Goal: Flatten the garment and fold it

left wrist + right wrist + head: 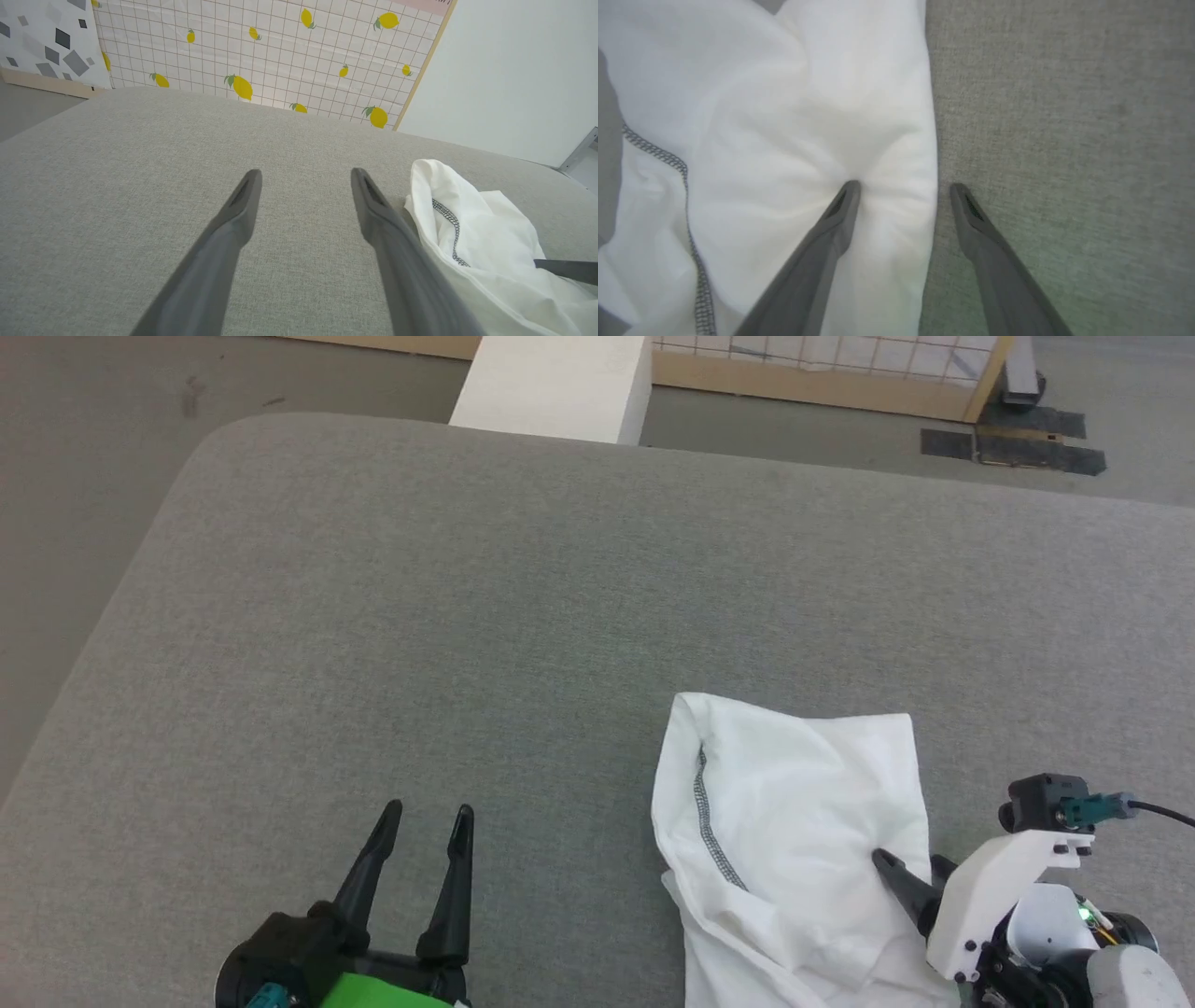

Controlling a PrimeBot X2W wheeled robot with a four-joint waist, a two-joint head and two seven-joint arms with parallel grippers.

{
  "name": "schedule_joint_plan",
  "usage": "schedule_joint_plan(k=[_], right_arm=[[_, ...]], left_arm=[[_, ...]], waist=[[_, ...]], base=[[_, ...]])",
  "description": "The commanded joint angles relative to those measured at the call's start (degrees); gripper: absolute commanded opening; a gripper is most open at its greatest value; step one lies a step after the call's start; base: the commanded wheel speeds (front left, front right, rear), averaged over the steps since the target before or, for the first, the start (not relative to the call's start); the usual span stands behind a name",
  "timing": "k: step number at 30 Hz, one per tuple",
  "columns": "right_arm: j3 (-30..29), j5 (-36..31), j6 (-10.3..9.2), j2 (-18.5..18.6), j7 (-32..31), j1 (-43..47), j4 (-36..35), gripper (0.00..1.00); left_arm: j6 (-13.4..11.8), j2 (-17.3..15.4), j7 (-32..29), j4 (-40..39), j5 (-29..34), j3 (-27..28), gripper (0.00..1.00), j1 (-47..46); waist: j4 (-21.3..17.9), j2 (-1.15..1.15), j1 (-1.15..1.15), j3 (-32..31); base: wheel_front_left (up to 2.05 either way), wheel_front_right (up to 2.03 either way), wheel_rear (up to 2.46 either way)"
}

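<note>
The garment, a crumpled white T-shirt with a grey zigzag seam, lies bunched at the near right of the grey table. My right gripper is open and straddles the garment's right edge. In the right wrist view one finger presses into the garment and dimples it, while the other finger rests on bare table; the gripper has nothing pinched. My left gripper stands open over bare table, left of the garment. The left wrist view shows this gripper with the garment beside its right finger.
The grey padded table has a rounded far left corner, with floor beyond it. A rigid white box stands at the far edge. Behind it are a wood-framed grid panel and black tape on the floor.
</note>
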State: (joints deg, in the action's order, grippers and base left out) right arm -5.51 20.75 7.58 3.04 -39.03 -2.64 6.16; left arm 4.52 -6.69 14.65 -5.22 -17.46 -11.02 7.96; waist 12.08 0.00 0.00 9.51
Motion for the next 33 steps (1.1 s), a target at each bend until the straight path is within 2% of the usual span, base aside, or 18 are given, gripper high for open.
schedule_joint_plan(k=[1, 2, 10, 14, 16, 22, 24, 33], right_arm=[[0.4, 0.6, -0.09, -0.1, 0.3, -0.9, 1.9, 0.49], [0.5, 0.7, -0.09, -0.1, 0.6, -1.1, 2.7, 0.0], [0.9, -0.2, -0.09, -0.2, 3.7, -3.6, 5.6, 0.0], [0.3, -2.5, -0.09, 0.1, 2.4, -5.0, 4.0, 0.0], [0.2, -3.4, -0.09, 1.4, 0.8, -5.7, 2.9, 0.0], [1.5, -4.3, -0.09, 8.6, -5.3, -7.8, -1.4, 0.0], [2.3, -3.9, -0.09, 13.2, -8.0, -8.9, -3.5, 0.0], [2.2, -5.4, -0.09, 24.8, -9.7, -13.5, -6.5, 0.0]], left_arm=[[0.2, -0.4, 0.0, 0.2, 0.1, 0.0, 1.0, -1.1], [0.2, -0.4, 0.0, 0.2, 0.1, -0.1, 1.0, -1.1], [-0.3, -0.6, 0.0, 0.4, -0.1, -0.1, 1.0, -0.9], [-0.6, -0.6, 0.0, 0.4, -0.2, -0.1, 1.0, -0.5], [-0.7, -0.7, 0.0, 0.3, -0.3, -0.1, 1.0, -0.3], [-1.0, -0.8, 0.1, -0.2, -0.3, -0.2, 1.0, -0.3], [-1.0, -0.9, 0.1, -0.6, -0.3, -0.2, 1.0, -0.7], [-0.9, -2.1, 0.2, -2.9, 0.5, 0.2, 1.0, -4.2]], waist=[[0.6, 0.0, 0.0, 0.0], [0.6, 0.0, 0.0, -0.1], [-1.5, 0.0, 0.0, -2.3], [-4.1, 0.0, 0.0, -3.5], [-5.6, 0.0, 0.0, -3.9], [-9.9, 0.0, 0.0, -3.8], [-11.9, 0.0, 0.0, -2.7], [-15.7, 0.0, 0.0, 5.0]], base=[[0.0, 0.0, 0.0], [0.0, 0.0, 0.0], [0.0, 0.0, 0.0], [0.0, 0.0, 0.0], [0.0, 0.0, 0.0], [0.0, 0.0, 0.0], [0.0, 0.0, 0.0], [0.0, 0.0, 0.0]])
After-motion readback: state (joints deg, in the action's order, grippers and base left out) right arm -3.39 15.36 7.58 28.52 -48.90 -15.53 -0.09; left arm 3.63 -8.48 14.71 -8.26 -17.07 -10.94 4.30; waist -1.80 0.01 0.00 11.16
